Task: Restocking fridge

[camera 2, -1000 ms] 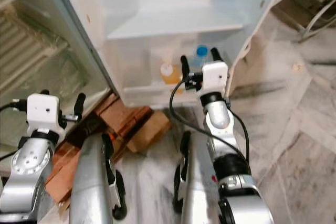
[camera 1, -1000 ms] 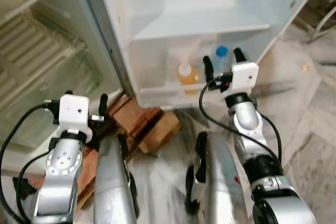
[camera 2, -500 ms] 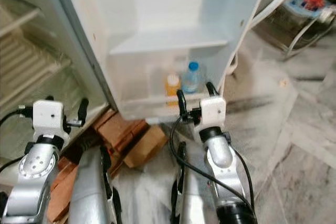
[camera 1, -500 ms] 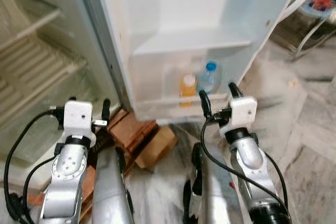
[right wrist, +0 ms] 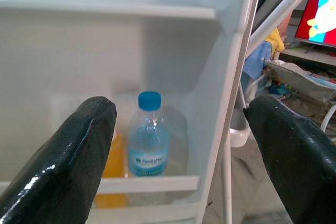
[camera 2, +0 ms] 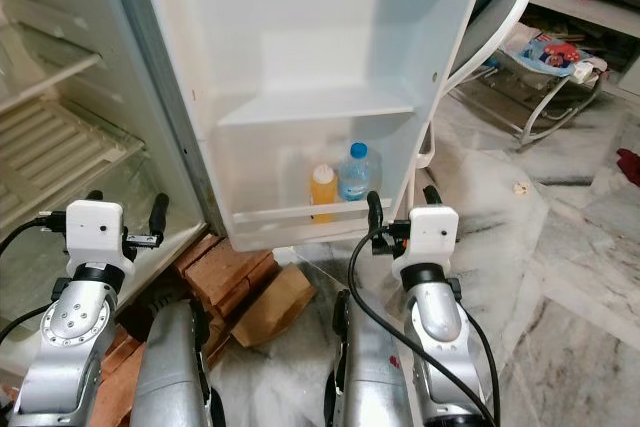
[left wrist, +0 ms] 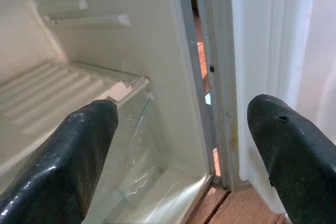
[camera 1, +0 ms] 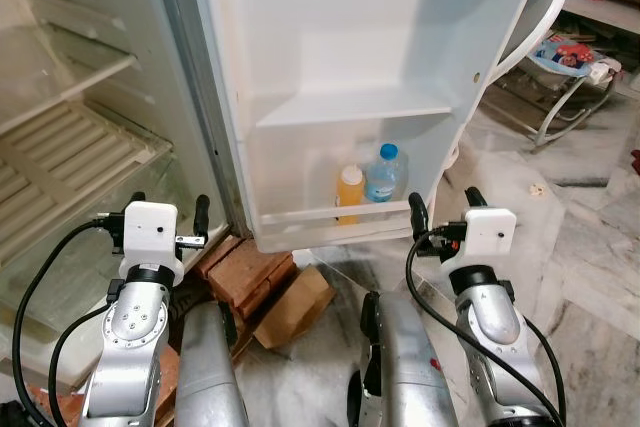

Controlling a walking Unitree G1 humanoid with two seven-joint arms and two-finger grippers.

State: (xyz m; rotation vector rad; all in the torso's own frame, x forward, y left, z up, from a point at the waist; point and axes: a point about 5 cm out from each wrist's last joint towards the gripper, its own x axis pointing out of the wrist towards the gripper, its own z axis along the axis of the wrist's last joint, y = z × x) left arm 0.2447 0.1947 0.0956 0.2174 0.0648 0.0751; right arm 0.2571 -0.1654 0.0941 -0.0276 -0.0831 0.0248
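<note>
Home, open fridge (camera 1: 330, 97), marble floor (camera 1: 590, 257), chair (camera 1: 545, 7)

The one piece of writing that shows stands on the label of the water bottle (right wrist: 149, 136), the clear bottle with a blue cap standing in the lowest door shelf (right wrist: 152, 184) of the fridge, beside the orange bottle (camera 1: 350, 190). On that blue and white label a short white word looks like "FamilyMart", but the letters are too small and soft to read with certainty. The orange bottle's own label cannot be read, and the bright picture on the screen (right wrist: 321, 11) past the door's edge shows no legible words.
</note>
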